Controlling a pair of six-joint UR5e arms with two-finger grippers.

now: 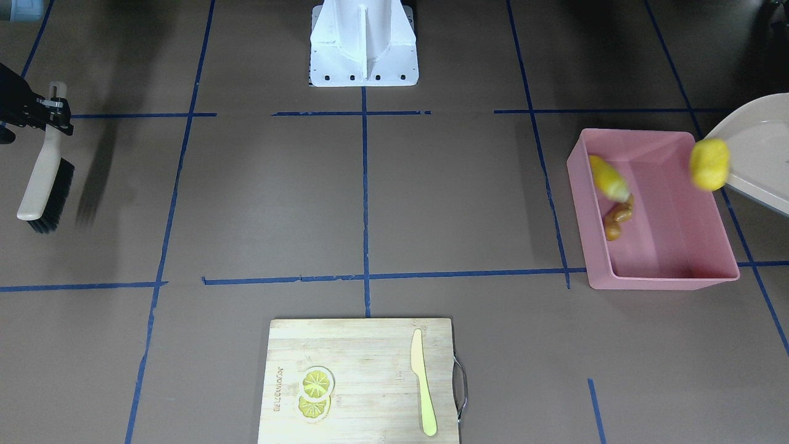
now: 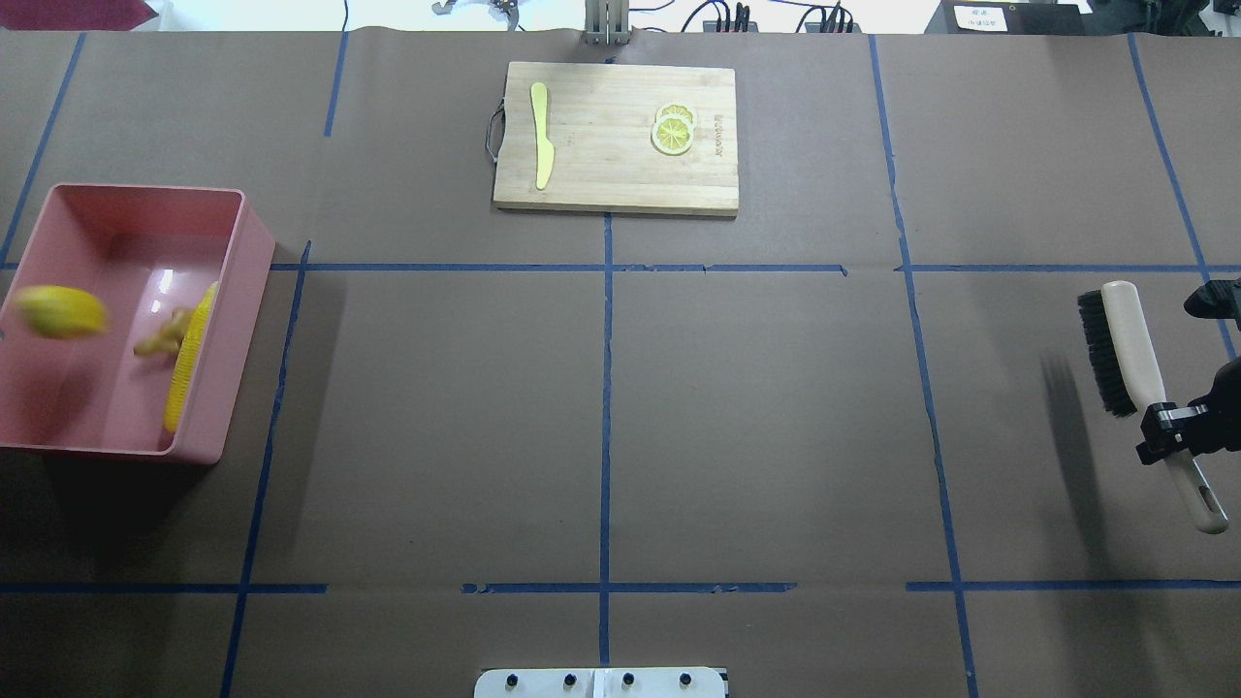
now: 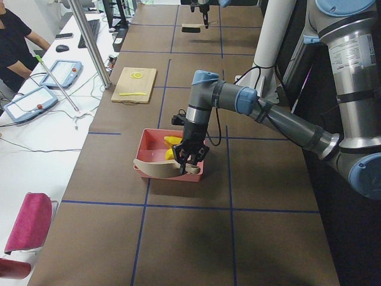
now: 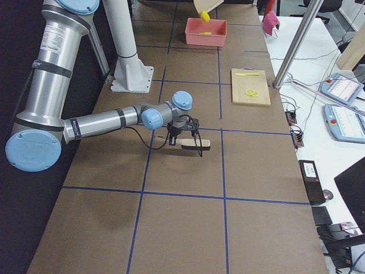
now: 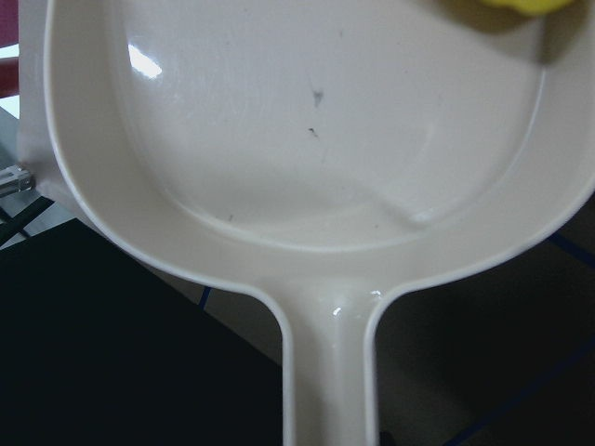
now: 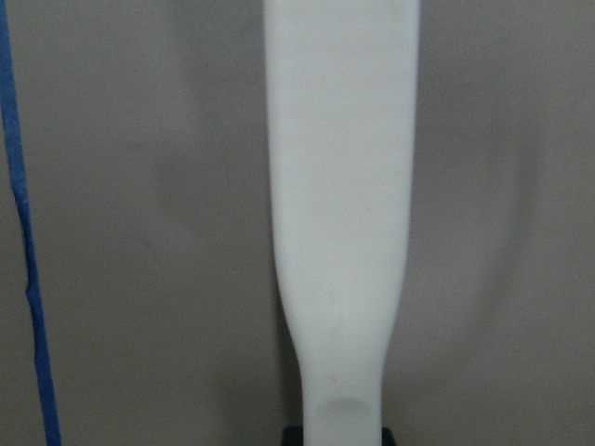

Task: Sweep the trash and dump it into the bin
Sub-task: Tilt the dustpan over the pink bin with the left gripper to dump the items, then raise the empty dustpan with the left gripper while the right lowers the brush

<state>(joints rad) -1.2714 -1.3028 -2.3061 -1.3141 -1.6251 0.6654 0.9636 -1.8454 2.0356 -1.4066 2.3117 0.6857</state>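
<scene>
The pink bin (image 1: 653,283) stands at the table's left end, seen also in the overhead view (image 2: 242,291). The corn cob (image 1: 607,177) and the ginger root (image 1: 618,219) lie inside it. The yellow potato-like lump (image 1: 709,164) is in the air over the bin, just off the lip of the tilted beige dustpan (image 1: 761,148). My left gripper (image 3: 189,165) is shut on the dustpan's handle (image 5: 330,372). My right gripper (image 2: 1168,427) is shut on the brush (image 2: 1125,339) handle, far right, above the table.
A wooden cutting board (image 1: 363,351) with a pale yellow knife (image 1: 422,382) and lemon slices (image 1: 315,391) lies at the far middle edge. The robot base (image 1: 363,43) stands at the near middle. Blue tape lines cross the brown table.
</scene>
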